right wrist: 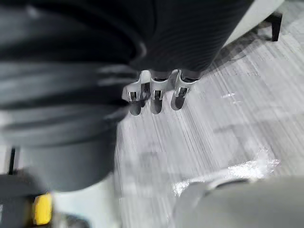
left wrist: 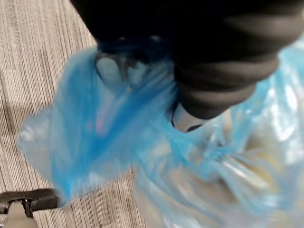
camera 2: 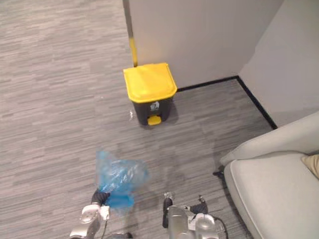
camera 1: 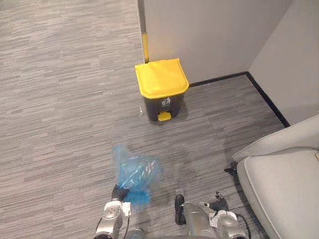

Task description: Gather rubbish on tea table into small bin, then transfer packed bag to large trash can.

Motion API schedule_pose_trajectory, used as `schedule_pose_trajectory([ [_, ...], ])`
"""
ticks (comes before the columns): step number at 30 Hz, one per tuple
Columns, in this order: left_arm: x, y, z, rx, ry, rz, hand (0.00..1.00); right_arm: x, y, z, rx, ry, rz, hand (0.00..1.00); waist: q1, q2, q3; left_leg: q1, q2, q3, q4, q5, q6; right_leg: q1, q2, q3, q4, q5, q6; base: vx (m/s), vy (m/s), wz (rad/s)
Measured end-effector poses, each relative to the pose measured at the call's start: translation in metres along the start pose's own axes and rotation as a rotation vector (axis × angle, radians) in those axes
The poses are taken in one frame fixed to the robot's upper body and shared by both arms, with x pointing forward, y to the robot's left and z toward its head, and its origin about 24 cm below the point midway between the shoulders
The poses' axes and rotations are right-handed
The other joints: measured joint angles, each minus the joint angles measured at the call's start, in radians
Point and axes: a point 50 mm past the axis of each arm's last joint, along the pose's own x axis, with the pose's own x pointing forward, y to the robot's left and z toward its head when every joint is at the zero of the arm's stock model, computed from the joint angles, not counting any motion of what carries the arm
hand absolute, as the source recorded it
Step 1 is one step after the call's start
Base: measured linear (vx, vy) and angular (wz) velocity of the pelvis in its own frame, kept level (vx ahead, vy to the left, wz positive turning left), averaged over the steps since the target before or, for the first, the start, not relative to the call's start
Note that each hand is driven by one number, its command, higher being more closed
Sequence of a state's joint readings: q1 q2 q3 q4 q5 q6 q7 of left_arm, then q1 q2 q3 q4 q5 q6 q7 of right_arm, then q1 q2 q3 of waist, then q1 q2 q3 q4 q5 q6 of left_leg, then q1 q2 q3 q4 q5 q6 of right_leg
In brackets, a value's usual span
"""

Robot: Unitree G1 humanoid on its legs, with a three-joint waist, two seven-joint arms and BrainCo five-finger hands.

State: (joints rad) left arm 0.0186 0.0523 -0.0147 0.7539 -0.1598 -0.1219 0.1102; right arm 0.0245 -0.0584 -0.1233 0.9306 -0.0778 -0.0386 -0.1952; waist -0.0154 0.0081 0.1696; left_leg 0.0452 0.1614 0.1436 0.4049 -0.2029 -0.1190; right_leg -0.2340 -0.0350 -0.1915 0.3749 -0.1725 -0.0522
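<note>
A blue plastic rubbish bag (camera 1: pixel 135 174), packed and knotted, hangs in the air low over the floor. My left hand (camera 1: pixel 119 193) is shut on its neck. In the left wrist view the bag (left wrist: pixel 109 137) bunches round the hand's dark cover (left wrist: pixel 223 61). The large trash can (camera 1: pixel 161 89) is dark with a shut yellow lid and a yellow pedal. It stands against the wall, well ahead of the bag. My right hand (camera 1: pixel 179 208) hangs low to the right of the bag, holding nothing. Its fingers (right wrist: pixel 154 97) are relaxed and nearly straight.
A light grey sofa (camera 1: pixel 284 184) takes up the right side, close to my right arm. White walls (camera 1: pixel 214 35) with a black skirting form a corner behind the can. Grey striped floor (camera 1: pixel 60 99) spreads to the left and ahead.
</note>
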Motion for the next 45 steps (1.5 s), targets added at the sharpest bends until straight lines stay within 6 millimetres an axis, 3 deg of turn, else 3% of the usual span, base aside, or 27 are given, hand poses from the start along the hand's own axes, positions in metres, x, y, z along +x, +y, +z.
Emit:
schedule_pose_trajectory([
  [1, -0.001, -0.005, 0.002, -0.029, -0.015, -0.006, 1.0, -0.001, 0.001, 0.001, -0.003, -0.012, 0.003, 0.0, 0.006, 0.0, 0.001, -0.076, 0.026, 0.007, 0.191, 0.052, -0.018, 0.06, 0.0, -0.011, -0.033, -0.012, -0.002, 0.32, -0.086, 0.29],
  [2, -0.003, -0.009, 0.003, -0.065, -0.023, -0.008, 1.0, -0.001, 0.002, 0.005, 0.003, -0.029, 0.006, 0.0, 0.017, -0.002, 0.004, -0.157, 0.063, 0.026, 0.371, 0.035, 0.009, 0.108, 0.002, -0.009, -0.063, -0.028, -0.014, 0.3, -0.054, 0.11],
  [4, -0.006, -0.008, 0.001, -0.08, -0.025, -0.007, 1.0, -0.002, 0.005, 0.009, 0.017, -0.044, 0.01, 0.0, 0.025, -0.004, 0.004, -0.241, 0.083, 0.067, 0.442, -0.024, 0.031, 0.156, -0.001, -0.009, -0.089, -0.043, -0.014, 0.21, 0.021, -0.02],
  [8, -0.008, -0.005, -0.003, -0.089, -0.01, 0.007, 1.0, -0.001, 0.003, 0.01, 0.036, -0.043, 0.0, 0.0, 0.049, -0.007, 0.004, -0.317, 0.032, 0.112, 0.164, -0.041, 0.046, 0.222, -0.03, 0.001, -0.155, -0.041, 0.012, 0.26, 0.106, -0.04],
  [9, -0.008, -0.006, -0.004, -0.089, -0.008, 0.004, 1.0, 0.0, 0.001, 0.01, 0.047, -0.039, -0.01, 0.0, 0.053, -0.01, 0.006, -0.327, -0.008, 0.099, 0.007, -0.004, 0.042, 0.241, -0.044, 0.002, -0.178, -0.04, 0.03, 0.35, 0.236, -0.07],
  [10, -0.008, -0.005, -0.006, -0.086, 0.003, 0.006, 1.0, 0.001, -0.002, 0.007, 0.04, -0.022, -0.016, 0.0, 0.056, 0.006, -0.003, -0.315, -0.045, 0.066, -0.169, 0.09, 0.027, 0.258, -0.051, 0.012, -0.198, -0.047, 0.064, 0.37, 0.261, -0.14],
  [11, -0.008, -0.005, -0.008, -0.083, 0.011, 0.008, 1.0, 0.001, -0.005, 0.005, 0.032, -0.014, -0.024, 0.0, 0.056, 0.011, -0.006, -0.311, -0.053, 0.05, -0.195, 0.176, 0.022, 0.263, -0.051, 0.024, -0.202, -0.053, 0.08, 0.35, 0.237, -0.27],
  [12, -0.008, -0.001, -0.011, -0.073, 0.025, 0.016, 1.0, 0.001, -0.002, 0.001, 0.025, 0.007, -0.013, 0.0, 0.058, -0.016, -0.009, -0.298, -0.084, 0.062, -0.199, 0.191, 0.065, 0.27, -0.071, 0.054, -0.208, -0.062, 0.101, 0.36, 0.219, -0.18],
  [13, -0.007, 0.005, -0.01, -0.051, 0.024, 0.023, 1.0, 0.0, 0.002, -0.001, 0.033, 0.011, -0.006, 0.0, 0.056, -0.039, -0.013, -0.299, -0.112, 0.075, -0.187, 0.155, 0.085, 0.269, -0.102, 0.069, -0.202, -0.072, 0.118, 0.35, 0.2, -0.12],
  [15, -0.006, 0.008, -0.01, -0.026, 0.028, 0.022, 1.0, 0.0, 0.003, -0.001, 0.034, 0.012, -0.002, 0.0, 0.058, -0.05, -0.017, -0.284, -0.132, 0.104, -0.17, 0.106, 0.099, 0.25, -0.131, 0.099, -0.146, -0.075, 0.124, 0.33, 0.209, -0.27],
  [17, -0.008, 0.011, -0.014, -0.02, 0.039, 0.028, 1.0, 0.0, 0.003, 0.001, 0.034, 0.004, 0.001, 0.0, 0.058, -0.044, -0.017, -0.235, -0.143, 0.129, -0.176, 0.067, 0.11, 0.194, -0.15, 0.152, 0.017, -0.068, 0.159, 0.32, 0.219, -0.42],
  [19, -0.008, 0.011, -0.014, 0.017, 0.037, 0.007, 1.0, -0.002, 0.005, -0.004, 0.028, 0.015, 0.013, 0.0, 0.047, -0.035, -0.015, -0.15, -0.151, 0.145, -0.183, 0.025, 0.129, 0.067, -0.165, 0.205, 0.35, -0.027, 0.223, 0.36, 0.173, -0.09],
  [22, -0.006, 0.015, -0.01, 0.031, 0.029, 0.012, 1.0, -0.001, 0.007, 0.0, 0.018, 0.005, 0.026, 0.0, 0.044, -0.03, -0.009, -0.075, -0.149, 0.144, -0.218, 0.015, 0.135, -0.032, -0.148, 0.185, 0.508, -0.087, 0.177, 0.3, 0.035, -0.03],
  [23, -0.006, 0.015, -0.01, 0.03, 0.026, 0.014, 1.0, -0.001, 0.007, 0.0, 0.008, 0.001, 0.03, 0.0, 0.034, -0.017, -0.001, -0.036, -0.135, 0.142, -0.243, 0.012, 0.132, -0.064, -0.126, 0.146, 0.492, -0.112, 0.141, 0.31, -0.045, -0.06],
  [25, -0.005, 0.018, -0.008, 0.029, 0.022, 0.023, 1.0, 0.002, 0.009, 0.011, -0.004, -0.031, 0.04, 0.0, 0.017, -0.003, 0.007, 0.008, -0.104, 0.145, -0.265, 0.01, 0.127, -0.121, -0.074, 0.082, 0.337, -0.119, 0.113, 0.33, -0.1, 0.04],
  [27, -0.004, 0.019, -0.007, 0.034, 0.023, 0.027, 1.0, 0.001, 0.01, 0.01, -0.01, -0.028, 0.043, 0.0, 0.01, -0.019, 0.004, 0.046, -0.1, 0.143, -0.278, 0.005, 0.116, -0.133, -0.041, 0.061, 0.031, 0.007, 0.103, 0.4, -0.187, 0.22],
  [28, -0.004, 0.022, -0.007, 0.04, 0.023, 0.032, 1.0, 0.0, 0.009, 0.005, -0.01, -0.016, 0.043, 0.0, 0.006, -0.036, 0.003, 0.068, -0.115, 0.127, -0.287, -0.006, 0.093, -0.113, -0.037, 0.071, -0.067, 0.138, 0.084, 0.31, -0.142, 0.27],
  [29, -0.004, 0.019, -0.011, 0.033, 0.041, 0.031, 1.0, 0.001, 0.006, 0.007, -0.011, -0.021, 0.034, 0.0, -0.002, -0.021, 0.009, 0.081, -0.105, 0.095, -0.289, -0.021, 0.068, -0.096, -0.024, 0.065, -0.063, 0.164, 0.038, 0.32, -0.116, 0.05],
  [30, -0.003, 0.016, -0.012, 0.031, 0.049, 0.021, 1.0, 0.004, 0.0, 0.012, -0.018, -0.033, 0.019, 0.0, 0.004, 0.003, 0.003, 0.08, -0.076, 0.064, -0.287, -0.022, 0.062, -0.088, 0.005, 0.064, -0.063, 0.153, 0.025, 0.34, -0.163, -0.05],
  [32, -0.002, 0.014, -0.012, 0.033, 0.052, 0.018, 1.0, 0.005, -0.002, 0.013, -0.022, -0.036, 0.013, 0.0, 0.0, 0.004, 0.004, 0.077, -0.056, 0.031, -0.257, -0.003, 0.03, -0.075, 0.014, 0.039, -0.043, 0.109, 0.007, 0.39, -0.212, 0.09],
  [34, 0.0, 0.005, -0.007, 0.029, 0.033, -0.004, 1.0, 0.002, -0.008, -0.001, -0.005, 0.004, -0.008, 0.0, 0.0, 0.002, 0.006, 0.039, -0.02, 0.026, -0.084, 0.0, 0.024, 0.012, 0.021, 0.004, -0.084, 0.086, -0.013, 0.29, -0.147, 0.45],
  [36, -0.002, -0.003, -0.005, 0.004, 0.015, -0.026, 1.0, -0.001, -0.008, -0.007, 0.001, 0.017, -0.008, 0.0, 0.012, 0.002, 0.007, -0.034, 0.027, 0.046, 0.139, -0.008, 0.012, 0.094, 0.026, -0.006, -0.138, 0.081, -0.02, 0.22, -0.047, 0.23],
  [38, -0.003, -0.01, -0.003, -0.013, 0.002, -0.048, 1.0, -0.001, -0.01, -0.006, 0.016, 0.011, -0.017, 0.0, 0.017, 0.005, 0.002, -0.086, 0.061, 0.092, 0.219, -0.046, 0.035, 0.141, 0.027, -0.009, -0.173, 0.08, -0.021, 0.15, 0.02, 0.02],
  [41, -0.003, -0.012, -0.003, -0.016, 0.004, -0.057, 1.0, 0.0, -0.01, 0.001, 0.032, -0.013, -0.021, 0.0, 0.021, 0.007, 0.0, -0.142, 0.071, 0.12, 0.056, -0.045, 0.049, 0.165, 0.015, -0.007, -0.189, 0.081, -0.002, 0.11, 0.096, 0.01],
  [42, -0.003, -0.013, -0.004, -0.015, 0.011, -0.06, 1.0, 0.0, -0.012, 0.0, 0.039, -0.009, -0.03, 0.0, 0.02, 0.021, -0.008, -0.147, 0.06, 0.111, -0.083, 0.037, 0.051, 0.163, 0.017, -0.008, -0.187, 0.076, 0.021, 0.08, 0.181, -0.03],
  [43, -0.003, -0.013, -0.007, -0.01, 0.025, -0.06, 1.0, 0.0, -0.015, -0.004, 0.043, 0.009, -0.04, 0.0, 0.022, 0.03, -0.013, -0.134, 0.048, 0.076, -0.149, 0.075, -0.002, 0.162, 0.021, 0.007, -0.189, 0.077, 0.041, 0.11, 0.204, -0.02],
  [45, -0.003, -0.008, -0.011, 0.005, 0.041, -0.051, 1.0, -0.001, -0.011, -0.011, 0.043, 0.035, -0.028, 0.0, 0.024, 0.018, -0.021, -0.112, 0.014, 0.081, -0.211, 0.092, 0.01, 0.166, 0.0, 0.026, -0.22, 0.093, 0.067, 0.07, 0.161, -0.05],
])
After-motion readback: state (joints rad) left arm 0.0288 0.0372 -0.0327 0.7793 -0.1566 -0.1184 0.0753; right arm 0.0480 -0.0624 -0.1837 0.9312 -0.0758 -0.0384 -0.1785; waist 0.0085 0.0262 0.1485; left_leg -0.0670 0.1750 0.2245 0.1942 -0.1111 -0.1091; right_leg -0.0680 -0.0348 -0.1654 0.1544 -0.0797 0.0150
